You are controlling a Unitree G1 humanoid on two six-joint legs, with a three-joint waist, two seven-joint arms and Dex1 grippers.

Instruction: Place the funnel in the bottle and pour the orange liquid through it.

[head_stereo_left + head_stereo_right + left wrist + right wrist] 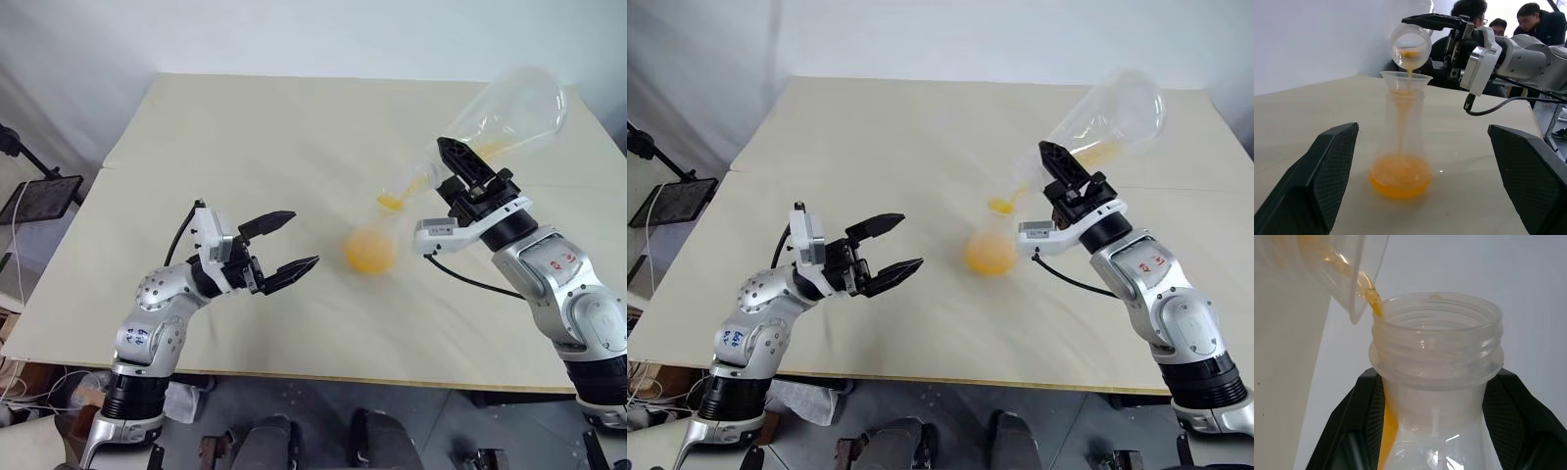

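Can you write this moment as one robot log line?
right gripper: jaws shut on tilted clear wide-mouthed bottle | orange liquid: streaming into clear plastic funnel in clear conical bottle | left gripper: jaws open, empty

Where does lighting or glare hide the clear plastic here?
Left eye view: even light, soft shadows; the bottle and funnel nearly vanish against the pale table, and only the orange liquid stands out. Left wrist view: both outlined well, with a bright backdrop behind the people. Right wrist view: small highlights on the pouring bottle.
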